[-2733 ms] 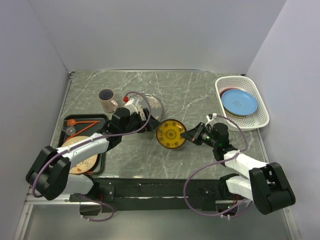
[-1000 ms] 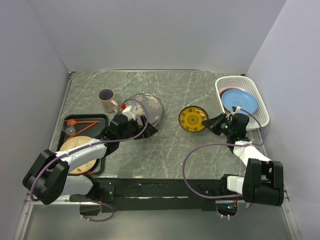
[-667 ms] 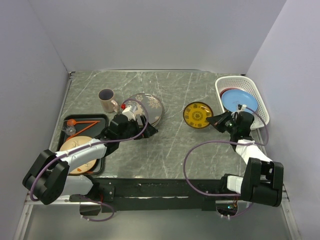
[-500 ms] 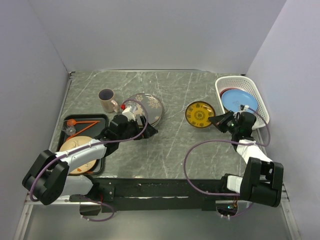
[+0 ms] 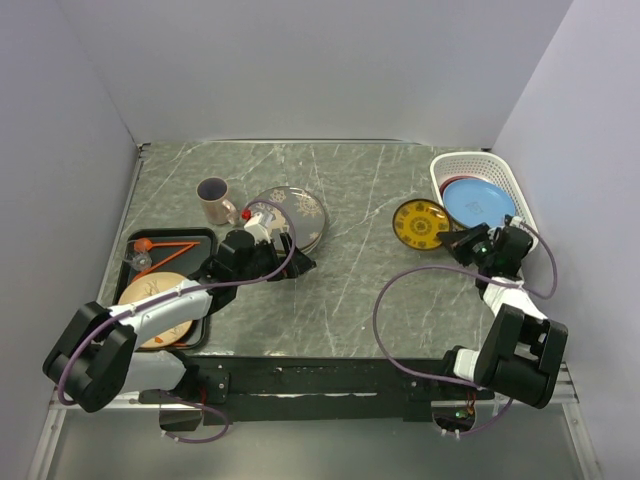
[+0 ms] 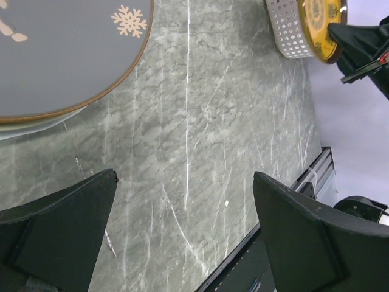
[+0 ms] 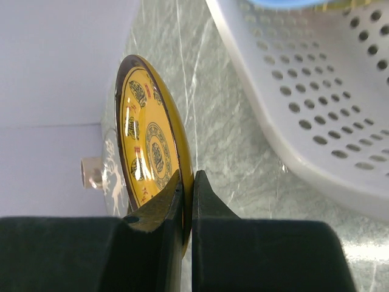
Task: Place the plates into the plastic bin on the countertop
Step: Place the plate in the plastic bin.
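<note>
My right gripper (image 5: 452, 238) is shut on the near rim of the yellow-patterned plate (image 5: 420, 223), holding it roughly flat above the countertop (image 5: 360, 180), just left of the plastic bin (image 5: 520, 238). In the right wrist view the fingers (image 7: 206, 237) pinch the plate (image 7: 149, 146) and the bin's lattice wall (image 7: 304, 103) stands right beside it. A blue plate (image 5: 478, 203) lies in the bin. My left gripper (image 5: 290, 257) hangs open and empty next to a dark plate with pale motifs (image 5: 290, 212). From the left wrist that plate (image 6: 61, 55) fills the upper left, with bare stone between the jaws.
A beige mug (image 5: 213, 200) stands at the back left. A black tray (image 5: 200, 238) at the left edge holds a beige plate (image 5: 155, 300) and orange utensils (image 5: 160, 246). The back and side walls close in the countertop.
My right gripper has carried the yellow plate to the right, from mid-table up to the bin's left wall. The left arm has stayed still over the last second.
</note>
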Controlling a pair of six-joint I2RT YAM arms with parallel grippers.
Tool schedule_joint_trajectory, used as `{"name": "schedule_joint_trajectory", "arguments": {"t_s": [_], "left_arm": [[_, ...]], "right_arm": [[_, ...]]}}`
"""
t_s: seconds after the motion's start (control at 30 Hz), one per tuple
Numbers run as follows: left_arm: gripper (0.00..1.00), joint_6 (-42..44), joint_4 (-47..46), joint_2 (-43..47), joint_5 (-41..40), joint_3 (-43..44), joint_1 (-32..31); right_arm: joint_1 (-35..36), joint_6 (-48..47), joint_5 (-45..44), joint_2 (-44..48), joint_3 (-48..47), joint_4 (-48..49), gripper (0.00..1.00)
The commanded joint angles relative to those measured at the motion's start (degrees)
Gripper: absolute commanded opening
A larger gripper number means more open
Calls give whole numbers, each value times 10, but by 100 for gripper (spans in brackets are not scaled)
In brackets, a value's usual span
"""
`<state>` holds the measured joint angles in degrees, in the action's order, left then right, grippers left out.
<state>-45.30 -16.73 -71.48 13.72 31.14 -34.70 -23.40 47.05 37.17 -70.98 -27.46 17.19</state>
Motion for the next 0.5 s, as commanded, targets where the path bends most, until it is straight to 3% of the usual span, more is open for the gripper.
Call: {"name": "schedule_joint_trajectory", "arguments": {"t_s": [0.0,0.47], "left_arm": [[99,-4,-30,2,15,1,-2],[99,11,9,20,3,17,-2]], "right_arm": [[-19,9,13,5,-41,16,0],[-80,36,-37,0,-76,-6,0]]}}
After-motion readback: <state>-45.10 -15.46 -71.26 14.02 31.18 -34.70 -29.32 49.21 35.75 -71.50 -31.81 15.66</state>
